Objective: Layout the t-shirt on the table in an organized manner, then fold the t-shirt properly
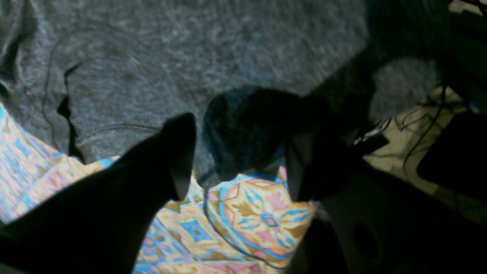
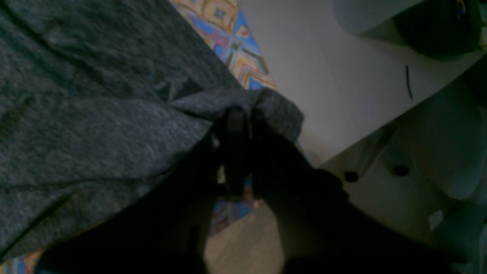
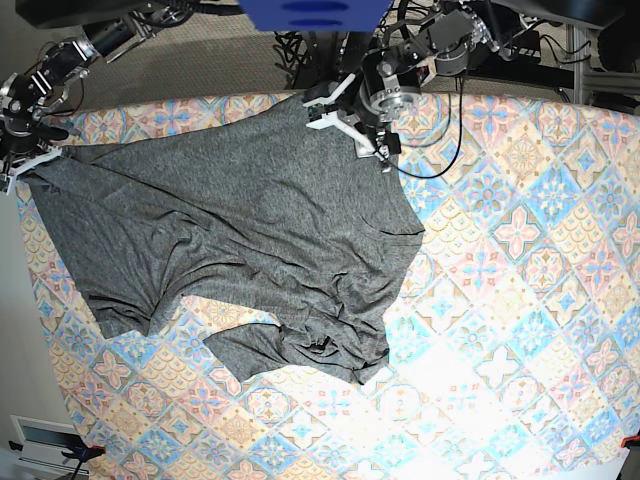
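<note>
We see one t-shirt (image 3: 240, 250) lying on the table (image 3: 520, 300), and its near edge is bunched and wrinkly. There is only one shirt and one table. Farther back, along the far side of the table, are our two grippers. Our left gripper (image 1: 237, 156) has its jaws partly open with nothing between them, just above the shirt's edge. Our right gripper (image 2: 243, 121) is closed tight on a corner of the shirt at the table's edge. We think one thing could go wrong. If the right gripper pulls while the left holds nothing, the shirt could slide sideways, bunch up more, or slip off the table.
</note>
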You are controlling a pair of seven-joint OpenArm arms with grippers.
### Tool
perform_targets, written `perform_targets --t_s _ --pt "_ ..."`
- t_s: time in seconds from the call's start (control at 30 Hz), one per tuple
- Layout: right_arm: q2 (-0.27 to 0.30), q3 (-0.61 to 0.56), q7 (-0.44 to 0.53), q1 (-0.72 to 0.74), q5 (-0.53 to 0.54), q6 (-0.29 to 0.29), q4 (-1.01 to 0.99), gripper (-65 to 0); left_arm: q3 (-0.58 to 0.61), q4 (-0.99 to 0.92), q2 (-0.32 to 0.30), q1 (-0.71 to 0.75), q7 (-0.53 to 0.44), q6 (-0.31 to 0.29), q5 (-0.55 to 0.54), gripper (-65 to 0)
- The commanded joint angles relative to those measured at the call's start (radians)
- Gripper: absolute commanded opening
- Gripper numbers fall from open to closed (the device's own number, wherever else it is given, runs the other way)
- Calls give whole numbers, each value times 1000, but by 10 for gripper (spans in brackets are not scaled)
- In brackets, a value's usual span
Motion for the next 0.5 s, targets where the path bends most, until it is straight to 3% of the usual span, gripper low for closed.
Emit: perform_targets --t_s 0.0,0.13,0.3,0.47 --pt "19 4 25 8 11 -5 18 -627 4 46 -1 15 -11 -5 -17 -289" --pt "19 6 25 8 11 -5 18 -627 -6 24 -1 11 12 -76 -14 -289" --pt "19 6 27 8 11 -5 18 -627 -58 -147 0 6 -93 -82 -12 -289" --pt "19 6 27 8 11 -5 18 -627 -141 -152 3 9 -139 -94 -16 -289"
